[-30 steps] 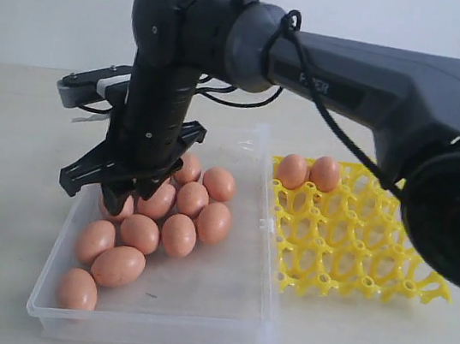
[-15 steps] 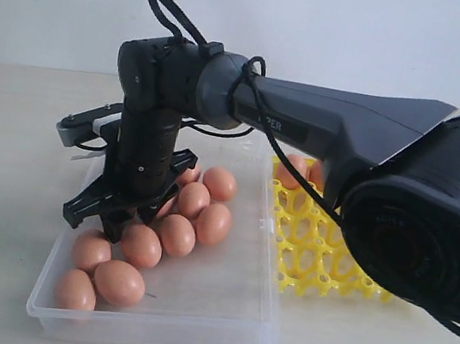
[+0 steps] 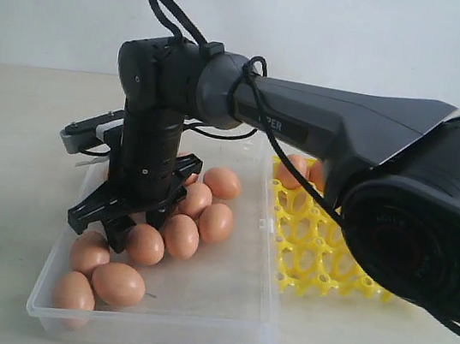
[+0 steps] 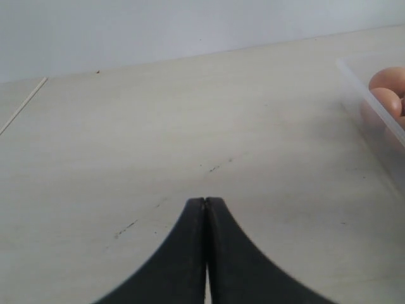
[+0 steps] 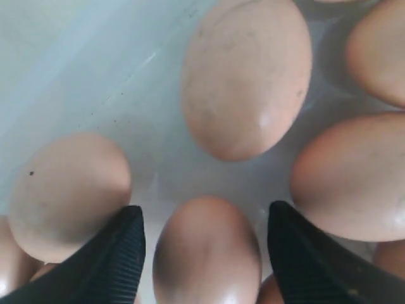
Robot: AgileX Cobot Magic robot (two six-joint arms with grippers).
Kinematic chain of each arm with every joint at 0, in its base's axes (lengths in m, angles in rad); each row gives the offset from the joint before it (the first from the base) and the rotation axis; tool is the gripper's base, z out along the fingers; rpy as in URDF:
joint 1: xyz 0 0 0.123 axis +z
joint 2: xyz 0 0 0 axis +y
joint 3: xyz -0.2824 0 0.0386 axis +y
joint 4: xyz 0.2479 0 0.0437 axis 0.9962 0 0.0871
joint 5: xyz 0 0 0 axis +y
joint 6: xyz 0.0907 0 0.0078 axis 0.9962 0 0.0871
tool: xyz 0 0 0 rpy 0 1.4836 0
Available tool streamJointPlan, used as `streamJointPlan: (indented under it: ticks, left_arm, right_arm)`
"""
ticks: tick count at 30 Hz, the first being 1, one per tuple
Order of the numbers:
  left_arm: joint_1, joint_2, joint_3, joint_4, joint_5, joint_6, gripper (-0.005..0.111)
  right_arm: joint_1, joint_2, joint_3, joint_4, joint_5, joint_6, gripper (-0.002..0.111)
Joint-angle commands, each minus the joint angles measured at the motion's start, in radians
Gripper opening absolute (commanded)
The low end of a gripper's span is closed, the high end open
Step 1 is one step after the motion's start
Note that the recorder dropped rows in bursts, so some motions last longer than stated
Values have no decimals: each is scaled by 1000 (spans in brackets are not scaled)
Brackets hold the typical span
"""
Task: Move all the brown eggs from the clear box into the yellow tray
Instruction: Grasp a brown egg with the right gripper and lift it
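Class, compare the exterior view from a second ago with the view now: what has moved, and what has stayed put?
The right gripper has dropped lower into the clear box. Its open jaws now straddle one brown egg without closing on it. Nothing was picked up or let go. The clear box, the yellow tray and the tray's two eggs stayed put.
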Motion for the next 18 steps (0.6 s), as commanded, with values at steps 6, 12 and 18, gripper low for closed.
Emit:
streamJointPlan:
  ticks: [6, 12, 18]
  left_arm:
    - [2, -6, -4, -1, -6, -5, 0]
    - [2, -6, -4, -1, -6, -5, 0]
    - [2, -6, -4, -1, -6, -5, 0]
  right_arm:
    - [5, -9, -6, 53, 5, 0, 57]
    - [7, -5, -3, 48, 5, 0, 27]
    - [19, -53, -4, 44, 5, -71, 0]
